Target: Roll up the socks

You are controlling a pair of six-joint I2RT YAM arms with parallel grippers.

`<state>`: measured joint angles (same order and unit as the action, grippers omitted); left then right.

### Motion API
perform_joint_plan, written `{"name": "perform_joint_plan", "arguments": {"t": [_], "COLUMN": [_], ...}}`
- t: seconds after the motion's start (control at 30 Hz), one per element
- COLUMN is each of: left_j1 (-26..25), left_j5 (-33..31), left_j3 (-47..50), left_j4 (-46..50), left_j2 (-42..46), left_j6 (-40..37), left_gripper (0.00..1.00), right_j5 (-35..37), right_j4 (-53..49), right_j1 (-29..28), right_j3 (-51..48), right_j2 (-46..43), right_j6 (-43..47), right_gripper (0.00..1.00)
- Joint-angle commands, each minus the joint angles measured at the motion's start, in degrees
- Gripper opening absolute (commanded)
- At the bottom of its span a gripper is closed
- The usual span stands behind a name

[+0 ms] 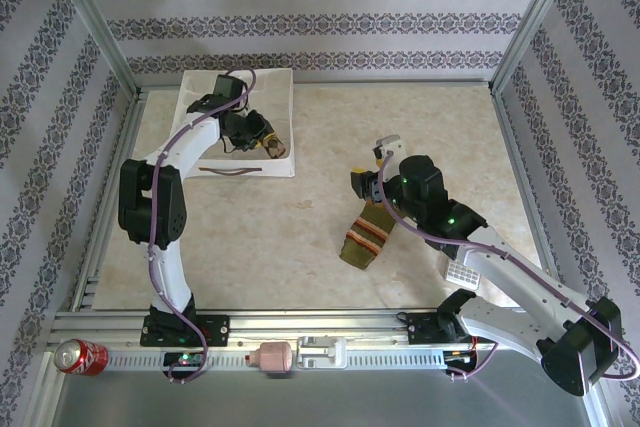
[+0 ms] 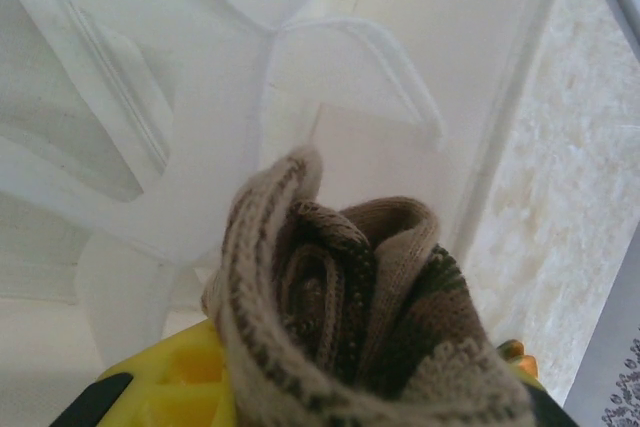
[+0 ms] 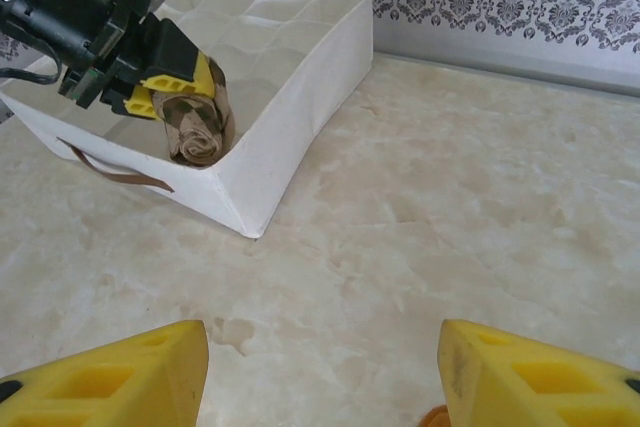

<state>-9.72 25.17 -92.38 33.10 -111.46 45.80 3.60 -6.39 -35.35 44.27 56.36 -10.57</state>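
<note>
Marble-look tabletop [image 1: 300, 257], patterned wallpaper on three sides, alu frame.

Item 1: argyle sock [image 3: 195, 127]. Brown/beige, wound into a tight roll, spiral end visible in right wrist view. Loc: far-left of table, at the near-right corner of the box [image 3: 290, 137], roughly at rim height. Can't tell if it rests on the box floor or hangs above it.

Item 2: left gripper [image 3: 190, 97]. Yellow fingers clamped on the roll, reaching in over the box.

Item 3: green sock [image 1: 367, 237]. Olive w/ orange-white stripes. Lies flat and unrolled mid-table, well apart from the box.

Item 4: right gripper [image 1: 372, 169]. At the far end of the green sock; jaws spread wide, nothing between them. Contact w/ sock: can't tell.

Item 5: box. White fabric, divided into cells, brown strap on the near wall.

Misc: red can [image 1: 78, 356] and a small pink object [image 1: 273, 357] on the near rail.

Status, est.: approx half done. Sock 1 rolled, not yet let go. Sock 2 untouched as to rolling; needs pinch at one end, roll-up, then prob. stowing.
</note>
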Motion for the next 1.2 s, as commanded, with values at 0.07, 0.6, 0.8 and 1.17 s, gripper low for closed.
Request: {"name": "perform_joint_plan", "arguments": {"t": [0.07, 0.6, 0.8, 1.17], "left_j1": [-1.42, -7.55, -9.26, -13.84], "left_j5": [-2.19, -20.57, -25.53, -31.41], "left_j3": [0.83, 1.86, 2.62, 15.83], "left_j4": [1.58, 0.02, -2.75, -17.19], "left_j2": [2.09, -0.26, -0.61, 4.96], "left_j6": [-5.09, -14.40, -18.86, -22.79], "left_gripper": [0.03, 0.02, 0.02, 0.20], "right_j5": [-0.82, -2.49, -3.19, -2.91], "right_j4": [-2.16, -6.93, -8.45, -10.39], "right_j1": [0.39, 0.31, 0.30, 0.35], "right_j3": [1.14, 3.32, 3.54, 3.80], "right_j2": [-0.77, -1.02, -1.60, -2.31], "right_j6": [-0.79, -0.07, -0.33, -0.59], "right_gripper": [0.61, 0.61, 0.61, 0.62]}}
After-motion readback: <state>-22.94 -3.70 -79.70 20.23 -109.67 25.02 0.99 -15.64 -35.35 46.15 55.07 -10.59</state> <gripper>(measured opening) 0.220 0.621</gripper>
